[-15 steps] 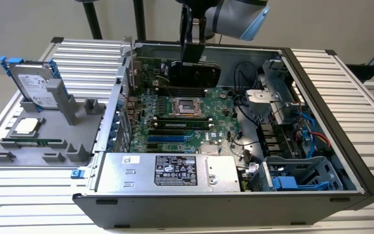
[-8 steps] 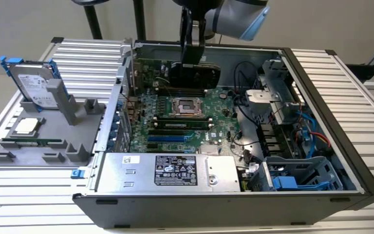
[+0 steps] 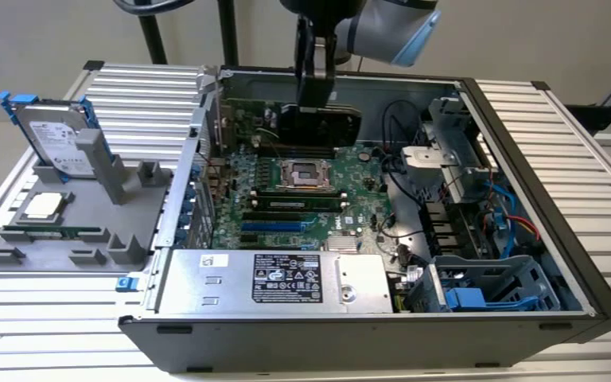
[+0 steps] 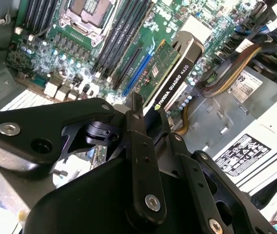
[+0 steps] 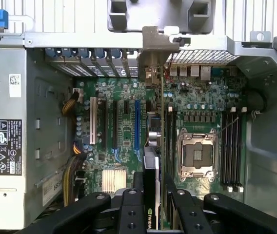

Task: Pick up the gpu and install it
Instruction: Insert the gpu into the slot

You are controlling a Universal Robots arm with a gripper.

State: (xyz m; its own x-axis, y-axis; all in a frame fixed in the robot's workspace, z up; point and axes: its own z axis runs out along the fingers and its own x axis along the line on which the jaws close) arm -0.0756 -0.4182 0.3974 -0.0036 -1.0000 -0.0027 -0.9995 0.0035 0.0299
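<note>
Gripper (image 5: 153,204) fingers (image 5: 131,209) pinch narrowly on the gpu (image 5: 151,161), which stands on edge, apparently just above the motherboard (image 3: 364,211). At the table's (image 3: 587,135) edge on the exterior view's left, a grey tray (image 3: 88,213) holds 1 hard drive (image 3: 56,143); the open case (image 3: 337,346) holds the motherboard

I hold the gpu (image 3: 332,127), a thin green circuit-board card with a black cooler block on one face and a silver metal end bracket (image 5: 154,46), on edge between my jaws. In the exterior view it stands over the twelve o'clock side of the green motherboard (image 3: 284,199). I cannot tell whether it is seated.
</note>
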